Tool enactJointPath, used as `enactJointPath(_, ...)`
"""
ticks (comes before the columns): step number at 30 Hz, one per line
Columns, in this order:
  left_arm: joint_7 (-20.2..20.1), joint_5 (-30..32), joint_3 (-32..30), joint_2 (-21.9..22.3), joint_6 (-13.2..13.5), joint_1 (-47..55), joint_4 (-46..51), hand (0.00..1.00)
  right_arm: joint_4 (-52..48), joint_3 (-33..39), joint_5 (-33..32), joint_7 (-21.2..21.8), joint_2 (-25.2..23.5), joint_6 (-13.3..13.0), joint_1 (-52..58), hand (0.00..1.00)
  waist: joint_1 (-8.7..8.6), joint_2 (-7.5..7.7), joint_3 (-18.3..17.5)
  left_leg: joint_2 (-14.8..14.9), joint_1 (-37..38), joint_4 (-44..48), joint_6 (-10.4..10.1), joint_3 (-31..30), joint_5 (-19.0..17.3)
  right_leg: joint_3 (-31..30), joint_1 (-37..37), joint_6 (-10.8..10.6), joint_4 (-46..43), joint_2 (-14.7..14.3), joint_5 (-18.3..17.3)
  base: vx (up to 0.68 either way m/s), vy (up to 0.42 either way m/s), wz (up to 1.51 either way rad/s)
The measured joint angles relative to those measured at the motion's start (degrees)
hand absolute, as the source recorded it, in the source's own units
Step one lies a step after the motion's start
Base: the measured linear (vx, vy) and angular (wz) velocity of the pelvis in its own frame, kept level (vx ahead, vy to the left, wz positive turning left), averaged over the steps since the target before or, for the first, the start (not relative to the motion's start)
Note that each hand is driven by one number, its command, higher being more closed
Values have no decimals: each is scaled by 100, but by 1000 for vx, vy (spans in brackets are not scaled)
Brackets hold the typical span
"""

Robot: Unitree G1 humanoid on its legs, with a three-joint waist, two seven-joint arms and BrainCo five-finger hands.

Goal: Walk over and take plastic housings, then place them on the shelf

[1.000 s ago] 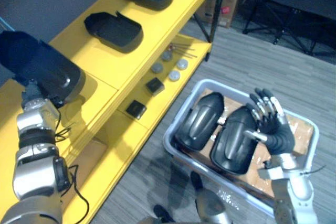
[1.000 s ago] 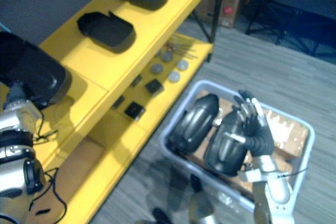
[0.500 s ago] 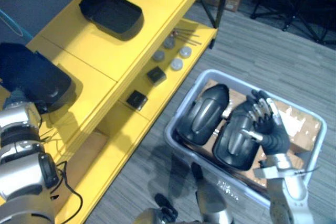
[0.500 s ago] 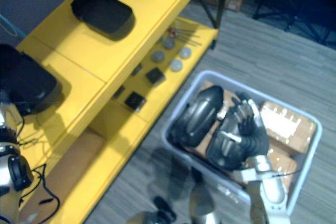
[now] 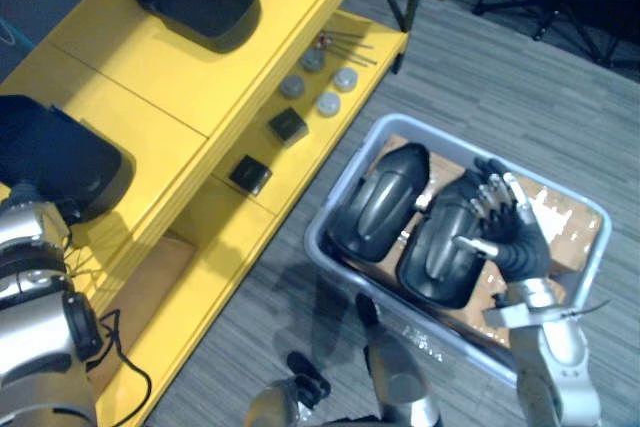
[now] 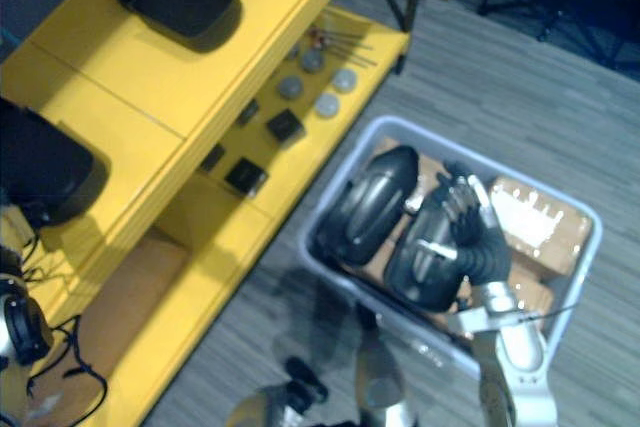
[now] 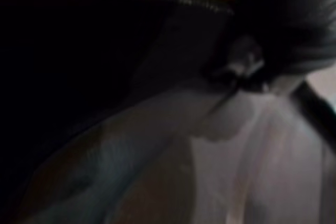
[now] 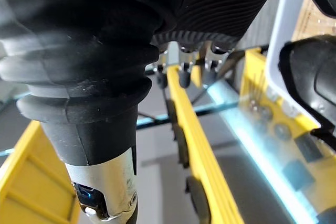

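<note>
Yellow shelf [image 5: 150,77] and grey bin [image 5: 345,277] on plank floor [image 5: 480,77].
Right hand [image 5: 508,235], fingers apart, over bin housing [image 5: 435,252]; shelf housing [image 5: 50,152] hides left hand [image 5: 28,205]; state cannot be told.

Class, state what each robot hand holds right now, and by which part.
The right hand lies open over the right-hand housing in the bin, gripping nothing. Whether the left hand grips the shelf-edge housing cannot be told.
</note>
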State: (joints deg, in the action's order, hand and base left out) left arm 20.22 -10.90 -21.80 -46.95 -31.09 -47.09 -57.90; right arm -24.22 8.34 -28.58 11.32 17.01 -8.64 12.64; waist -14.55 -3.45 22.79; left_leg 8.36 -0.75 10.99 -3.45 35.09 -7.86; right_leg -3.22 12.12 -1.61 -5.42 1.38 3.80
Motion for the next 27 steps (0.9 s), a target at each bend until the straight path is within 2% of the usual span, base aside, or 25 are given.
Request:
enactJointPath(5,234,-67,-7,0,214,0,6,0,6,40,-6,21,21,-2,6,0,-40,9,5,20,-93,92,18,-2,-21,6,85,-28,-68,4,45,-16,-6,1)
enactJointPath(12,485,-300,-56,0,326,0,19,0,8,44,6,134,23,-53,72,0,-48,15,7,21,-47,81,19,14,-22,-7,64,-31,-99,1,33,0,-1,-1)
enactJointPath(15,687,-665,-55,0,582,-1,4,0,16,64,20,119,24,-267,69,0,-49,28,2,28,-29,98,19,12,-22,-5,29,-31,-86,0,35,0,0,0)
enactJointPath(18,909,-1164,-55,1,955,0,-17,0,17,199,295,-59,29,-632,49,0,-46,79,-12,38,44,111,21,9,-25,1,-70,-34,-46,-3,40,0,0,0)
enactJointPath(20,1030,-1352,-60,3,1200,1,-22,0,-8,379,397,-143,34,-976,-47,0,-52,107,-22,32,148,80,25,3,-29,11,-228,-55,85,-12,87,0,0,0)
enactJointPath(22,1106,-1347,-91,4,1232,6,13,0,-93,438,409,-93,83,-1142,-95,0,-46,114,-35,6,307,-73,25,2,-28,16,-407,-57,233,-28,144,0,0,0)
enactJointPath(27,1092,-1242,-219,38,1279,317,309,0,-287,382,467,404,348,-1120,-165,0,-35,94,-540,-37,493,-334,-17,-145,42,189,-775,-52,644,-29,251,49,-10,13)
